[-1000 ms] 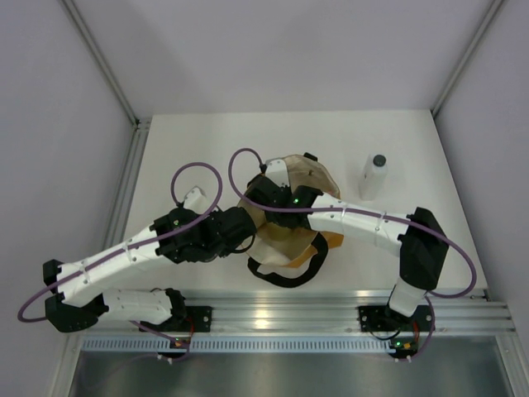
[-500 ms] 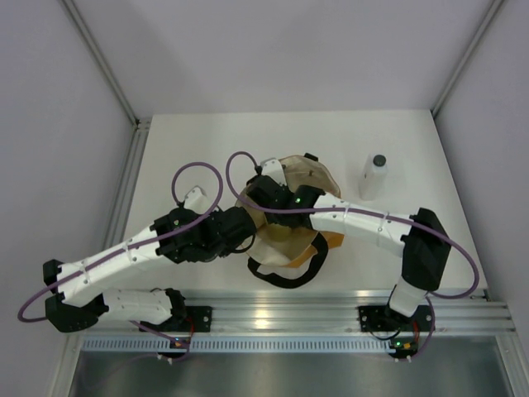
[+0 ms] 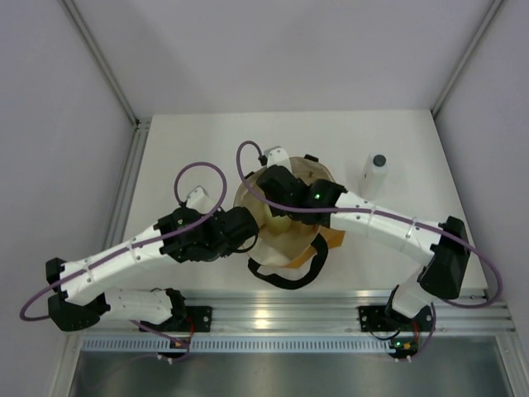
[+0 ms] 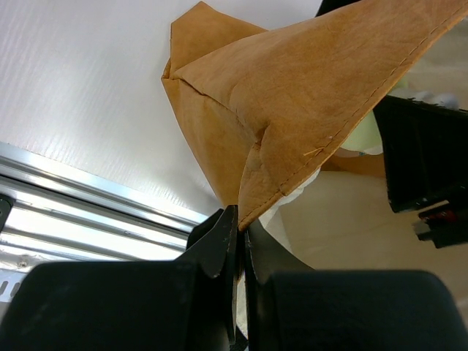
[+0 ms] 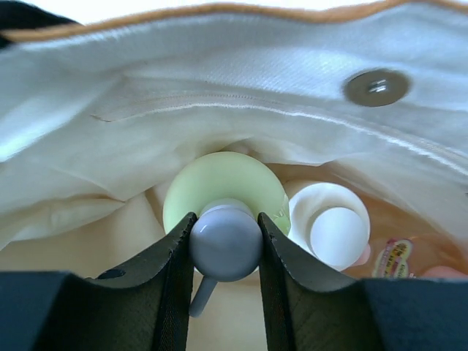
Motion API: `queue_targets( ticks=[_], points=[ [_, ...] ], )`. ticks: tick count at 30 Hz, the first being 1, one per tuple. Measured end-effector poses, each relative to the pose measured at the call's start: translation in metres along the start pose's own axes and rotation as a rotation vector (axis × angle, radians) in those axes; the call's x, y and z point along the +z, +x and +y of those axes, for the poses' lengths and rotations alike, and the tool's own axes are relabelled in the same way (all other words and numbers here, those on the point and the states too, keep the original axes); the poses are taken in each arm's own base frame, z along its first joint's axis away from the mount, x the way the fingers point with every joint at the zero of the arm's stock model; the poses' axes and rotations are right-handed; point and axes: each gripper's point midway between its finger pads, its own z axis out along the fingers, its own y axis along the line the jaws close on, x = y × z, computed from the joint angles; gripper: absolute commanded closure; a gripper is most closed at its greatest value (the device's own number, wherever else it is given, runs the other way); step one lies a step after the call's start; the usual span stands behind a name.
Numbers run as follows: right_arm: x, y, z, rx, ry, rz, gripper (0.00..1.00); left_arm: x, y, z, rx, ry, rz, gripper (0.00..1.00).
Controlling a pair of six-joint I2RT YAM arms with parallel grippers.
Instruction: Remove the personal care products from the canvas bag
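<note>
Right hand pinches yellow-green bottle by grey cap, axis end-on toward wrist; left hand pinches tan canvas bag rim.

A white table fills the floor of a booth closed in by plain, pale grey-lilac walls: a back wall, a left wall and a right wall. Grey metal struts run along the wall joints down to the table's far corners. An aluminium rail runs along the near edge, with a dull grey metal panel below it. The light is soft and even, and it glints off the rail. In the left wrist view the tabletop shows fine ribbing.
</note>
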Motion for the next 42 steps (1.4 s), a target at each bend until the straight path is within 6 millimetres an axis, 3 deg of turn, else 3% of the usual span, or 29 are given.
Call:
queue_targets(
  ticks=[10, 25, 36, 42],
  points=[
    [-0.035, -0.036, 0.008, -0.057, -0.117, -0.067, 1.00, 0.000, 0.000, 0.000, 0.000, 0.000, 0.000, 1.00],
    [-0.110, -0.093, 0.027, -0.158, -0.365, -0.184, 1.00, 0.001, 0.002, -0.001, 0.003, -0.005, 0.003, 1.00],
    [-0.156, -0.137, 0.003, -0.150, -0.348, -0.308, 1.00, 0.002, 0.003, -0.001, 0.007, -0.010, 0.004, 1.00],
    [-0.174, -0.156, -0.027, -0.129, -0.257, -0.377, 1.00, 0.002, 0.003, -0.001, 0.007, -0.010, 0.006, 1.00]
  ],
)
